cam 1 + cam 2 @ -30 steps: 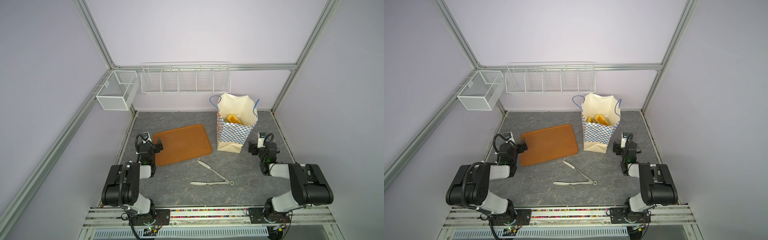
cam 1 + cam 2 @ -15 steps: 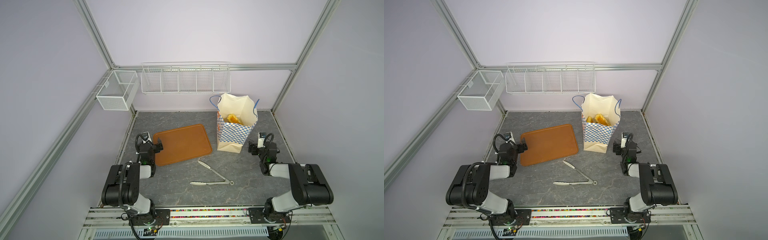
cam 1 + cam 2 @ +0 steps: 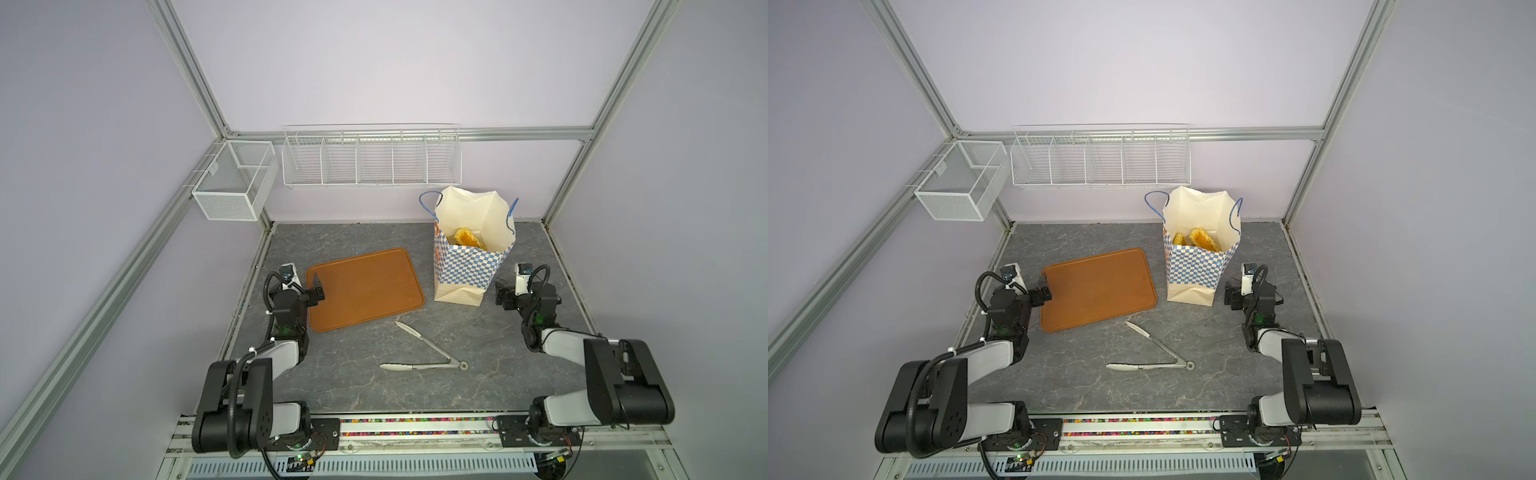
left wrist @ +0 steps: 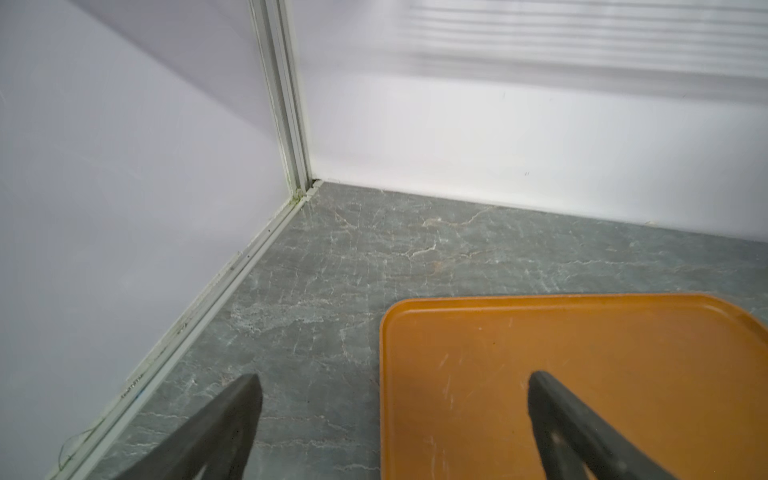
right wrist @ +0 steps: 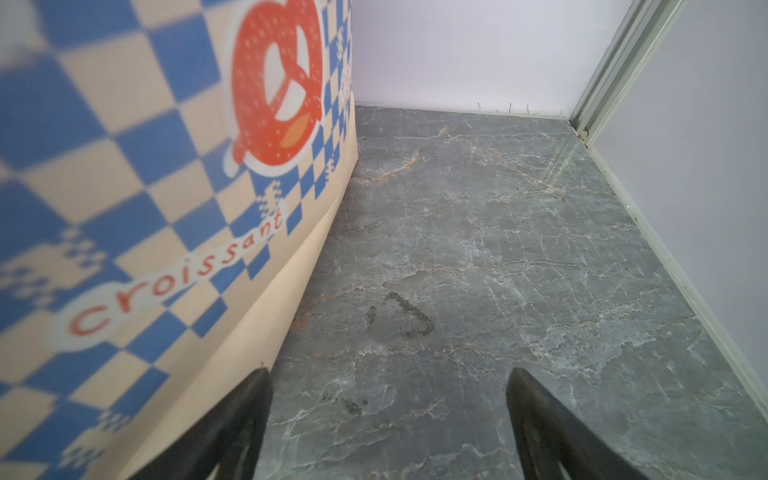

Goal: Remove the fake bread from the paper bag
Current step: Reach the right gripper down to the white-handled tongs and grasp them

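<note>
The paper bag [image 3: 469,266] stands upright at the far right of the desk [image 3: 353,395], mouth open. The fake bread [image 3: 1202,240] lies inside it, with two golden pieces visible below the rim in a top view. The left tool [image 4: 395,376] is raised at the left edge of the brown tray [image 3: 365,286], jaws spread wide, holding nothing. The right tool [image 5: 388,372] sits just beside the bag's right wall, jaws likewise spread and empty. Metal tongs [image 3: 424,353] lie nearer than the tray, apart from both tools.

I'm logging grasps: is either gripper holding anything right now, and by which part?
Nothing is held. The left gripper is open by the tray, the right gripper open beside the paper bag; the fake bread lies inside it.
</note>
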`<state>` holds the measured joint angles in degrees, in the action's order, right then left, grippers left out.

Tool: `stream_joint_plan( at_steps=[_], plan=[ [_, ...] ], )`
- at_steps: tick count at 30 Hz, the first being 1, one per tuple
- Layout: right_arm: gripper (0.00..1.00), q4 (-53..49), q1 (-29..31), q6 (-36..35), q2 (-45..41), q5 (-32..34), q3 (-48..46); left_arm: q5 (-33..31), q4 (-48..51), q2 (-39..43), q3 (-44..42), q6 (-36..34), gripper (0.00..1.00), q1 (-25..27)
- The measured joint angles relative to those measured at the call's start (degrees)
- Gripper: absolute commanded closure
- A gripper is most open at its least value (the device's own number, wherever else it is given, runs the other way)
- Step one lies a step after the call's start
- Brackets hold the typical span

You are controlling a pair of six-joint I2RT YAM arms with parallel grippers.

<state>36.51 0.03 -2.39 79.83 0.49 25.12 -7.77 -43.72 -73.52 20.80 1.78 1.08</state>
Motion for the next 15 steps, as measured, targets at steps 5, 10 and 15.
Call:
stream_joint_plan(
  at_steps=[5,10,15],
  plan=[
    [0.01,-12.0,0.6,0.8,-6.9,0.1,5.5,0.3,6.5,7.4,3.2,4.0,0.01,0.0],
    [0.03,-28.3,4.5,2.8,-15.3,2.5,9.6,2.1,17.0,11.8,9.3,9.2,0.03,0.0],
    [0.06,-45.5,17.2,7.0,-25.6,6.2,12.8,5.7,24.2,16.1,10.5,14.3,0.05,0.0]
  ],
)
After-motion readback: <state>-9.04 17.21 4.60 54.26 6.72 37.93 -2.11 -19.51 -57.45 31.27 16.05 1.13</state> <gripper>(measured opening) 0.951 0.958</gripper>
